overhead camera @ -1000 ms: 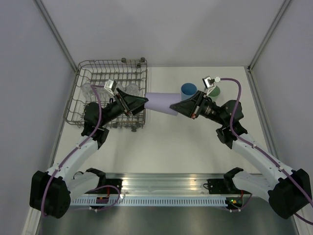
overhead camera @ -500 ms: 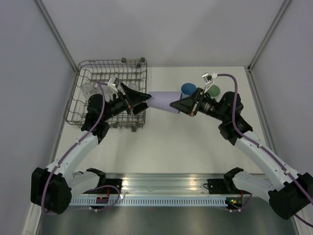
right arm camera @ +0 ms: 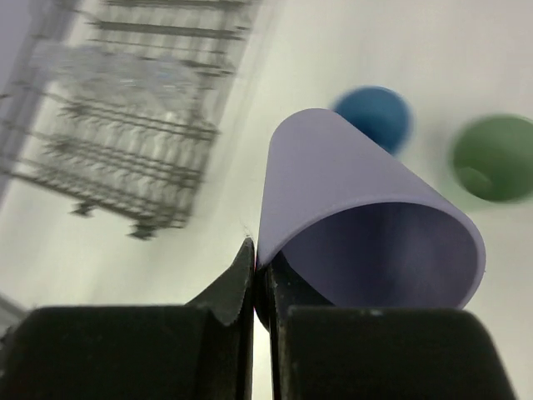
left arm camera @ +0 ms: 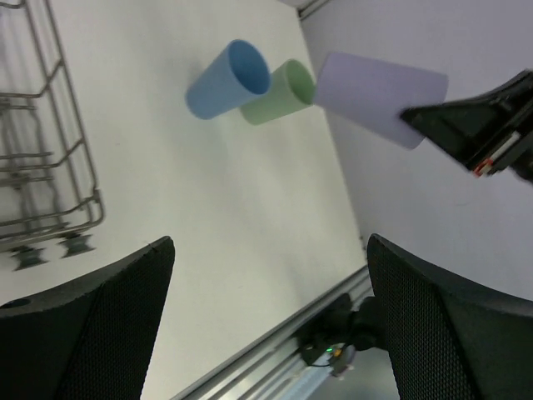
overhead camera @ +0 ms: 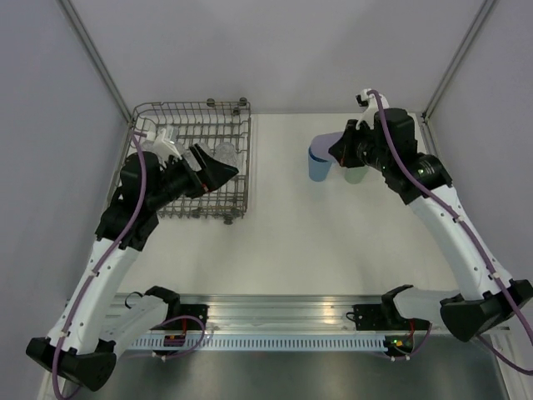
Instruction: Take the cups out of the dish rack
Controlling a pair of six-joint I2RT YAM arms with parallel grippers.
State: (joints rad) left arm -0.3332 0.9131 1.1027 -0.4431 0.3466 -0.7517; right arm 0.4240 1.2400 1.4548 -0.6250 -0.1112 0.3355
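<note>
the dish rack [overhead camera: 191, 104] holds only clear cups [overhead camera: 223, 152] as far as we can tell, our left gripper [left arm camera: 271, 246] gapes empty beside it, and our right gripper [right arm camera: 258, 267] pinches the lilac cup's [right arm camera: 350, 192] rim above the blue cup [left arm camera: 225, 79] and green cup [left arm camera: 279, 92] – both already out on the table.

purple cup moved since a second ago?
Yes: the purple cup went right, away from the rack, over to the blue cup.

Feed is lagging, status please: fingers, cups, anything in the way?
Left fingers open, empty, at the dish rack. Right fingers shut on the lilac cup, beside the blue cup and green cup. Clear cups in rack. No obstruction seen.
</note>
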